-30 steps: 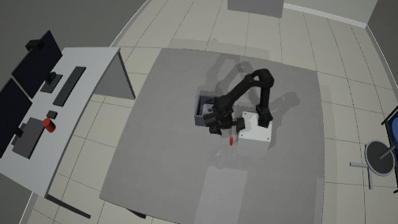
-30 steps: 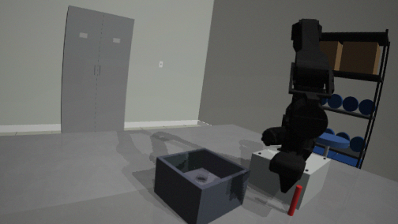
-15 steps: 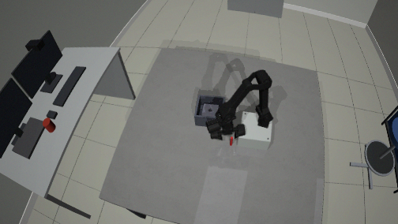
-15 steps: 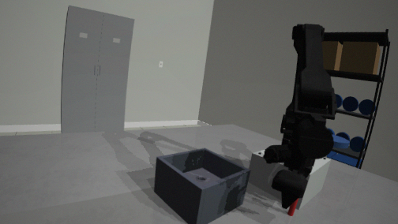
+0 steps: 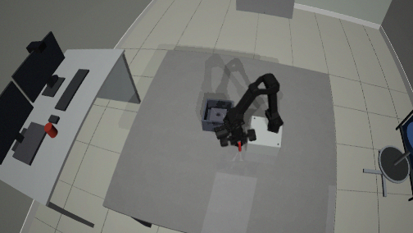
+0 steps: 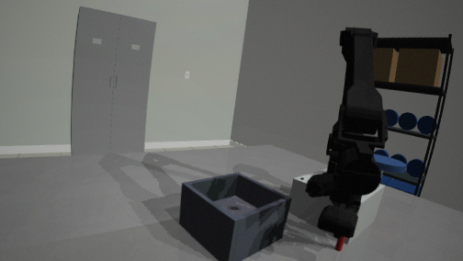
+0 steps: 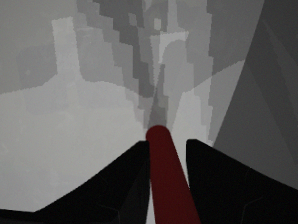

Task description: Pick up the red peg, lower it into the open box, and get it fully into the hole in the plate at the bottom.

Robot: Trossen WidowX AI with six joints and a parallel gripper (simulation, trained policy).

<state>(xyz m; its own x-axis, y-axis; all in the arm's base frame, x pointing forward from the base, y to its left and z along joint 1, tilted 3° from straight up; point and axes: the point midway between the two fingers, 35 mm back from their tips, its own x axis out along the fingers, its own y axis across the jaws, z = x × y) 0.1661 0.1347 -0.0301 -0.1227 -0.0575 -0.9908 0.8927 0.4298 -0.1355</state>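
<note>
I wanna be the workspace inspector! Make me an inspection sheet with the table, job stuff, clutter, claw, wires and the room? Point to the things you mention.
Surface: grey table top (image 5: 172, 164) (image 6: 115, 193) (image 7: 75, 150), with shadows across it.
Job's things: red peg (image 5: 239, 147) (image 6: 339, 243) (image 7: 167, 170) outside the open box (image 5: 211, 128) (image 6: 207, 225); the hole (image 5: 218, 114) (image 6: 234, 208) in the bottom plate has no peg in it.
Clutter: nothing seen in the box; a white block (image 5: 262, 137) (image 6: 367, 216) (image 7: 260, 100) stands beside it.
Claw (image 5: 239, 143) (image 6: 341, 235) (image 7: 167, 150): fingers close around the peg, with a gap by one fingertip; a firm grip can't be confirmed.
Cables: nothing seen.
Surroundings: desk (image 5: 70, 143) with screens, grey cupboard (image 6: 133, 92), shelf rack (image 6: 443, 96).
</note>
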